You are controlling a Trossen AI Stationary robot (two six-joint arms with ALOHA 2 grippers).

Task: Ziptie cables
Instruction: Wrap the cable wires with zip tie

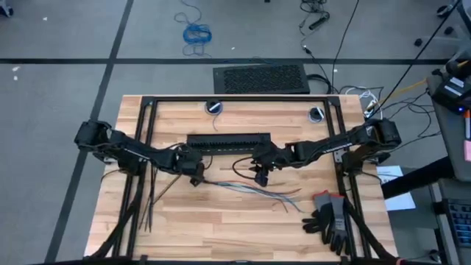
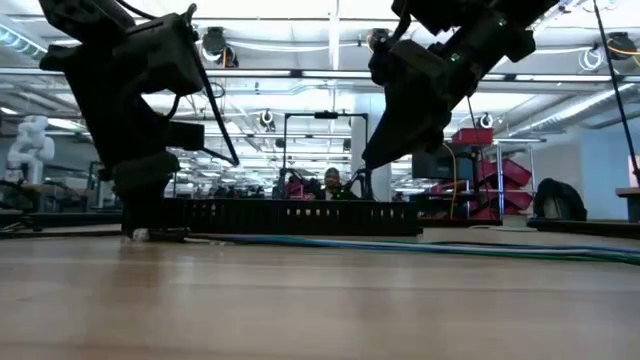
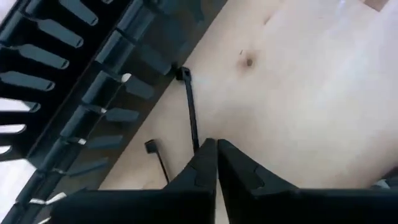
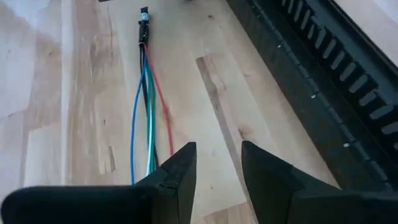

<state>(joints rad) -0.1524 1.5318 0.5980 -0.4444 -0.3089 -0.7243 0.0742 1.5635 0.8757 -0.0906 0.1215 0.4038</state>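
I am working with my left tool (image 3: 216,146) low on the worktop (image 1: 221,228), just in front of the long slotted black bar (image 1: 228,140); its two fingers are pressed together on the tail of a ziptie (image 3: 188,102), a thin dark strip running straight away from the tips to a small square head beside the bar. A second ziptie (image 3: 158,159) is lying loose just beside it. My right tool (image 4: 217,163) is hovering with its fingers spread and nothing between them, just above the cables (image 4: 147,112).

The cables are lying on the worktop between my two arms, in front of the bar. Their long axis is running roughly parallel to the bar: the joined dark end (image 4: 143,30) is pointing toward my left arm, and the loose strands (image 1: 283,197) are fanning out toward my right side, near the gloves (image 1: 331,219).

To do this step well, I am judging that I should keep the pinch near the very tail so the strip stays straight and its head free, lift it clear of the bar's slots without snagging, and bring it across the bundle at a right angle, close to the joined end where the wires are tightest. The right tool could steady the bundle there
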